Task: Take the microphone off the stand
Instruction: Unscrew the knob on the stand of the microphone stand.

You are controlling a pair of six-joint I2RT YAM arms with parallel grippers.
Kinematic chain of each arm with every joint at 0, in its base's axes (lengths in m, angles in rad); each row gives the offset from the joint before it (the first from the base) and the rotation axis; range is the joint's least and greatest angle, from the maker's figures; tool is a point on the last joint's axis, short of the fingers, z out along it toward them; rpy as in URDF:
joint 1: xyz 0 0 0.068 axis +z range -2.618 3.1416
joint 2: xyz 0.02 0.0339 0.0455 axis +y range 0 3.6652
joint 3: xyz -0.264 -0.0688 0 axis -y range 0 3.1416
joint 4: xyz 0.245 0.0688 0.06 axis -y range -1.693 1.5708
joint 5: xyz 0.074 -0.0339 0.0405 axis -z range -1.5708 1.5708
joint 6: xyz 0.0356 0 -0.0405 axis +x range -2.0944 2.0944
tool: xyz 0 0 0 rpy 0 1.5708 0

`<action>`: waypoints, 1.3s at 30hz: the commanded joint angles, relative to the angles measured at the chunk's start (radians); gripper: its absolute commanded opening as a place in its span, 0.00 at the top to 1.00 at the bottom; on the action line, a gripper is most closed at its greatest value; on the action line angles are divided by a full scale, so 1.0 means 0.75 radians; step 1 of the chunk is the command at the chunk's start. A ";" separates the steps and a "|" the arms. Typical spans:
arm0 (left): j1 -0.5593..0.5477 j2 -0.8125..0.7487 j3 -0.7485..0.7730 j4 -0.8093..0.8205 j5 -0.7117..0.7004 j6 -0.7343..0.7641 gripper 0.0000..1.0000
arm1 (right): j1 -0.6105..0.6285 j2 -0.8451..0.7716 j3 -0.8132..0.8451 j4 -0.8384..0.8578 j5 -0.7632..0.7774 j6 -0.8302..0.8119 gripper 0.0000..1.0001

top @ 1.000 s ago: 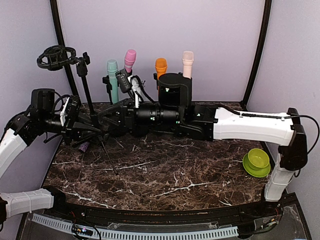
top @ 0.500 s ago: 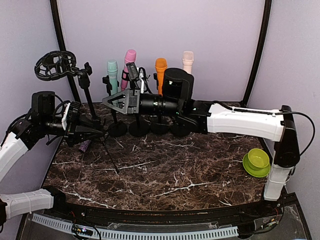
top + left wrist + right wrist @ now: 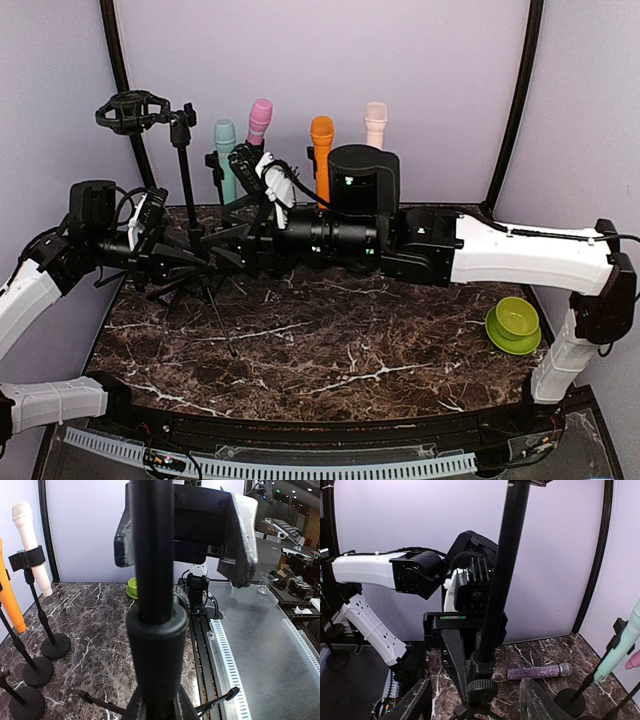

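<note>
The black tripod stand (image 3: 186, 190) is upright at the back left, and the shock mount (image 3: 133, 110) at its top is empty. A purple glitter microphone (image 3: 168, 293) lies flat on the table by the stand's legs, also seen in the right wrist view as the microphone (image 3: 537, 671). My left gripper (image 3: 159, 711) is shut on the stand's lower pole (image 3: 152, 645). My right gripper (image 3: 476, 705) is open, its fingers (image 3: 412, 702) wide apart on either side of the pole (image 3: 502, 570) without touching it.
Teal (image 3: 226, 150), pink (image 3: 259, 120), orange (image 3: 321, 150) and cream (image 3: 375, 122) microphones stand in round-base holders along the back. A green bowl (image 3: 514, 324) sits at the right. Tripod legs (image 3: 215, 310) spread over the marble table (image 3: 350, 350).
The right gripper has opened and dropped back to straddle the pole. The stand, tilted left half a second ago, is upright again. The left gripper keeps its grip.
</note>
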 commanded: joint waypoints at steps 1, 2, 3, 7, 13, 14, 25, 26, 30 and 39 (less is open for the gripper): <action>-0.005 -0.012 0.061 -0.046 0.063 0.031 1.00 | -0.008 -0.023 0.042 0.012 0.111 -0.192 0.40; -0.004 -0.009 0.062 -0.075 0.061 0.062 1.00 | -0.011 -0.033 0.048 0.040 0.085 -0.165 0.41; -0.004 -0.008 0.060 -0.101 0.055 0.093 1.00 | -0.019 -0.039 0.066 0.063 0.055 -0.132 0.41; -0.004 -0.016 0.043 -0.105 0.052 0.100 1.00 | -0.055 -0.015 0.209 0.043 -0.058 -0.011 0.43; -0.005 -0.013 0.036 0.035 0.102 -0.157 1.00 | -0.045 0.062 0.313 -0.177 -0.071 -0.080 0.43; -0.006 -0.008 0.036 0.057 0.119 -0.211 1.00 | -0.031 0.065 0.307 -0.197 -0.063 -0.119 0.43; -0.005 -0.002 0.003 0.305 0.148 -0.590 1.00 | 0.116 0.093 0.272 -0.370 0.222 -0.558 0.48; -0.004 -0.002 0.003 0.305 0.148 -0.588 1.00 | 0.125 0.094 0.270 -0.367 0.248 -0.586 0.49; -0.006 0.002 0.010 0.264 0.160 -0.550 1.00 | 0.151 0.082 0.223 -0.315 0.345 -0.664 0.55; -0.005 0.002 0.020 0.215 0.190 -0.501 1.00 | 0.174 0.077 0.180 -0.246 0.523 -0.845 0.52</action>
